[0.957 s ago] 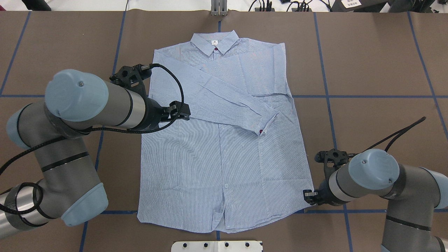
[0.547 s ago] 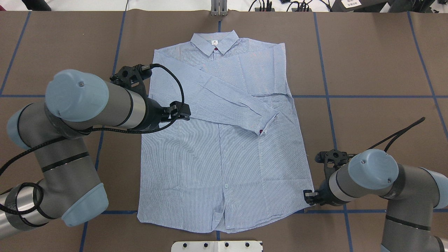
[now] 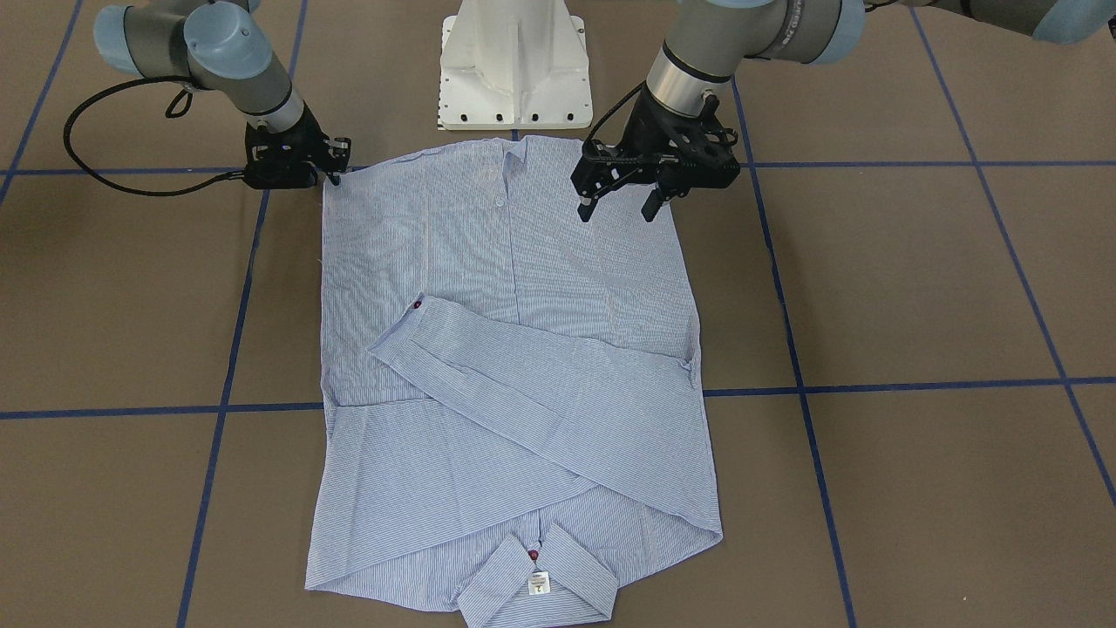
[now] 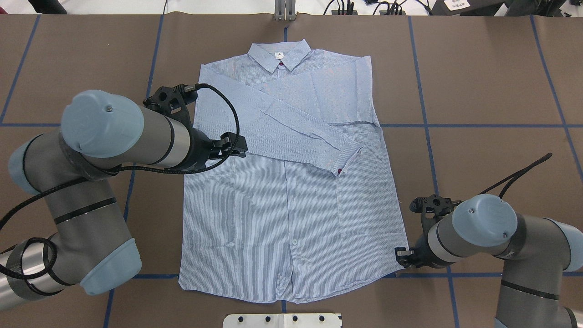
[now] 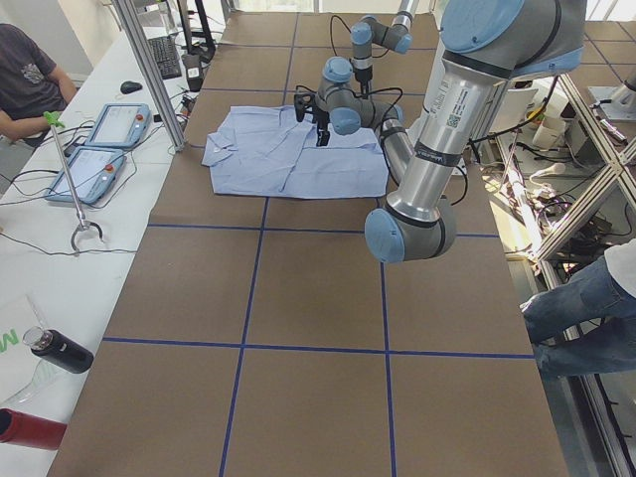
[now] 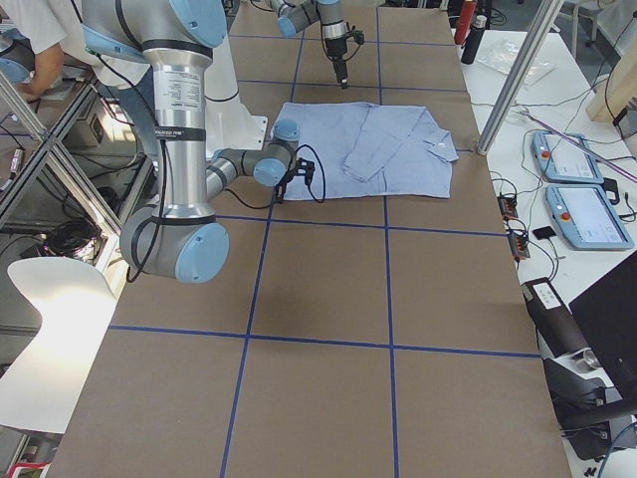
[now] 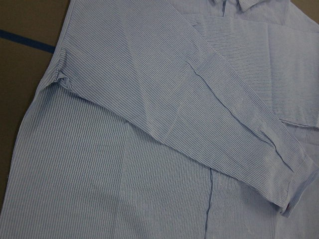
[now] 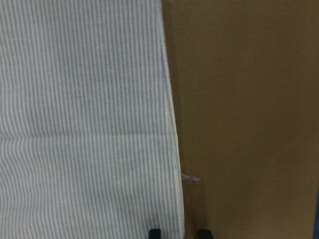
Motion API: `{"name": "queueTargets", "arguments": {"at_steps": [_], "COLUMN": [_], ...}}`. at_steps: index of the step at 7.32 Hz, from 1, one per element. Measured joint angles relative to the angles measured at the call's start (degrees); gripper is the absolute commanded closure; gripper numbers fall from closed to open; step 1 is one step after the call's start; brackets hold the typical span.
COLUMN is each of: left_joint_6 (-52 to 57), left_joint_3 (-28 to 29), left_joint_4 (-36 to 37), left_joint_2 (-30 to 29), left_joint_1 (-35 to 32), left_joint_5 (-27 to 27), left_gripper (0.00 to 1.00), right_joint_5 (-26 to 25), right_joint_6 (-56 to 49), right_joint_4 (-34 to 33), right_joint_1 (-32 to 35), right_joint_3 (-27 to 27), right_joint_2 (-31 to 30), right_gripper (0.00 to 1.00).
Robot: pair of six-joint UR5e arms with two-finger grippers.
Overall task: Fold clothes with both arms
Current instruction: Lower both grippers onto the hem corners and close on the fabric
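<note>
Sleeves in, so prob. body fold next: right gripper [image 4: 401, 256] w/ fingers [image 8: 154, 232] apart straddles hem corner of shirt [image 4: 291, 218] (robot-side worktop [image 4: 478, 91] edge), left gripper [image 3: 615, 208] hovers, fingers apart; both must pinch hem.

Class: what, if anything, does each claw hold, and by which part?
Nothing seems held. The left claw hangs open above the shirt; the right claw straddles its side edge near the hem, fingertips apart.

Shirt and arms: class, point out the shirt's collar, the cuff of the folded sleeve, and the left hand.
collar [image 4: 294, 53], overhead view, on one collar leaf.
cuff [image 4: 350, 159], overhead view, middle of the cuff band.
left hand [image 3: 615, 212], front-facing view, midway between its open fingertips.
</note>
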Motion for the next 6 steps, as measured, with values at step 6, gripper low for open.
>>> {"name": "queueTargets", "arguments": {"at_steps": [6], "left_joint_6": [-0.2], "left_joint_3": [-0.4], "left_joint_4": [-0.1], "left_joint_2": [3.0], "left_joint_1": [0.9], "left_joint_5": [0.8], "left_gripper": [0.0], "right_joint_5": [1.4], "right_joint_6": [0.2], "right_joint_4": [0.1], "right_joint_1": [0.2], "right_joint_3": [2.3], "right_joint_2": [0.7], "right_gripper": [1.0]}}
